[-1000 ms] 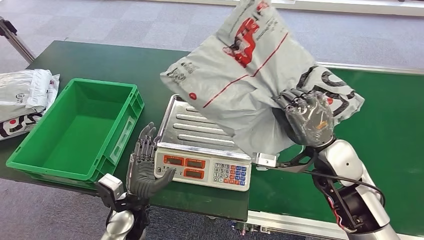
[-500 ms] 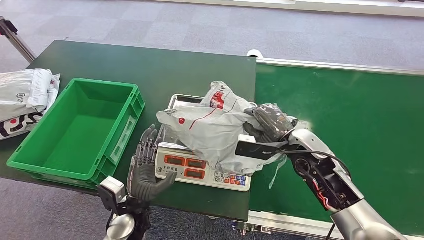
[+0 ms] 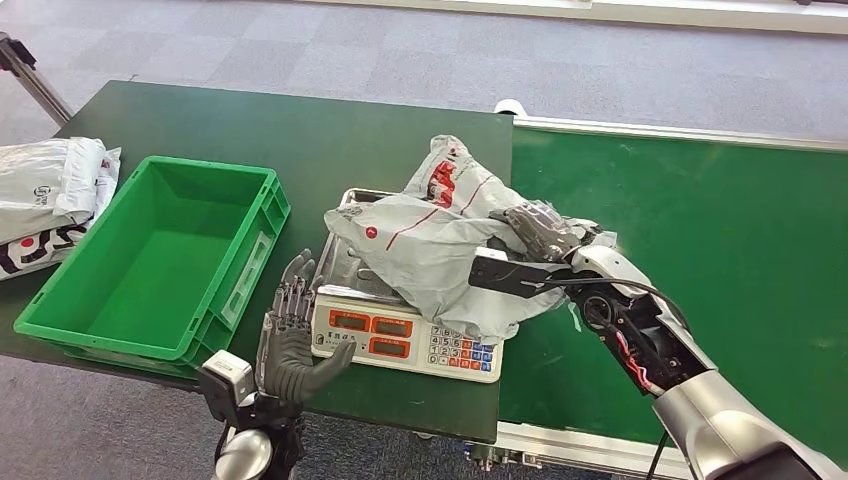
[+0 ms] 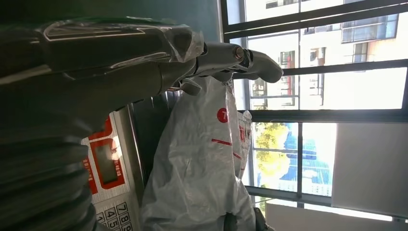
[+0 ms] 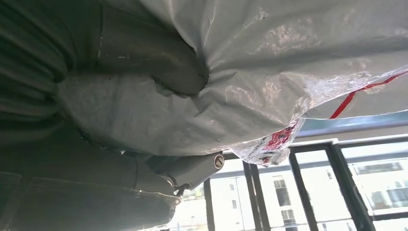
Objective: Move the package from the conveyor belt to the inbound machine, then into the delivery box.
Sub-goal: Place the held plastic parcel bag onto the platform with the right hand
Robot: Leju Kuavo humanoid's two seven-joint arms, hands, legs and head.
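The crumpled grey plastic courier package [image 3: 440, 240], printed with red lettering and a thin red line, lies heaped on the ribbed steel pan of the weighing scale [image 3: 405, 335], which I take to be the inbound machine; one slack edge hangs over the keypad side. My right hand [image 3: 540, 235] is at the bag's right edge, and the right wrist view shows the film bunched and puckered around my thumb [image 5: 159, 72], so my fingers are clamped on the package. I judge the grip is kept so the limp bag rests with its weight on the pan while I can lift it again. The film is thin, glossy and creased, with no stiffness of its own; it will sag and slide rather than hold a shape. My left hand [image 3: 292, 340] stands upright against the scale's front left corner, fingers apart and holding nothing, between the scale and the green rectangular plastic crate [image 3: 150, 265], the delivery box, waiting on the dark green counter [image 3: 300, 130]. More grey parcels [image 3: 50, 200] lie beyond the crate; the bright green conveyor belt [image 3: 720, 220] runs beside the scale.
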